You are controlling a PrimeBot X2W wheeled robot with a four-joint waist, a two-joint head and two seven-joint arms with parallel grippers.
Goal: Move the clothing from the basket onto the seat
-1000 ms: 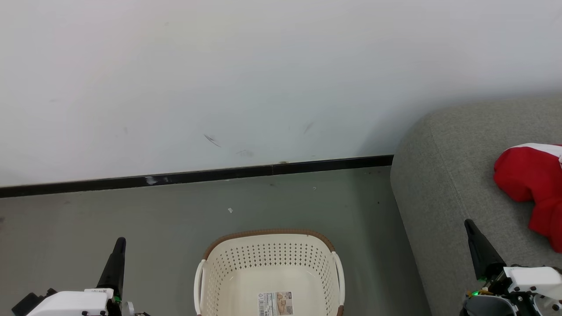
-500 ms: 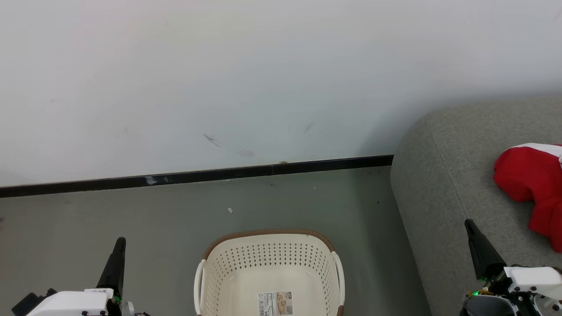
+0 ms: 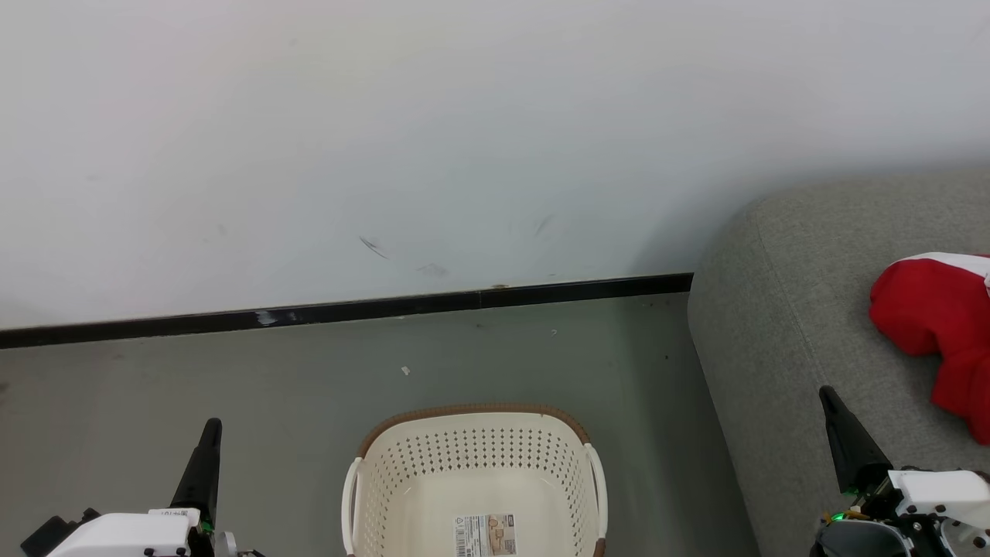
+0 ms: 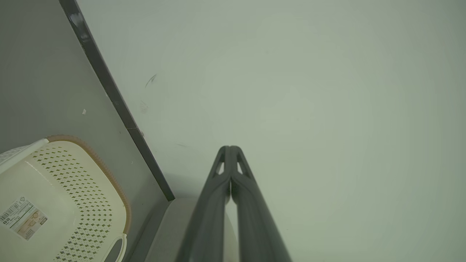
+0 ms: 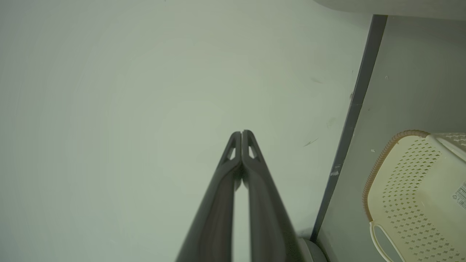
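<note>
Clothing (image 3: pixel 932 317) lies on the seat (image 3: pixel 781 325); basket (image 3: pixel 472 449) holds just a label (image 3: pixel 486 535); left claw (image 3: pixel 210 425), right claw (image 3: pixel 826 393) closed.

The basket (image 3: pixel 473 449), cream-white perforated plastic with a brown woven-look rim and white side handles, stands upright, its inside bare as far as it shows, with a barcode label (image 3: pixel 485 535) on its bottom. Right of the basket, a little apart, rises the grey-green seat (image 3: pixel 781 309) with its rounded corner. On the seat, well right of the basket, lies the clothing (image 3: pixel 932 317): a crumpled bright red heap with a white panel, cut off by the edge, perhaps one garment or two.
</note>
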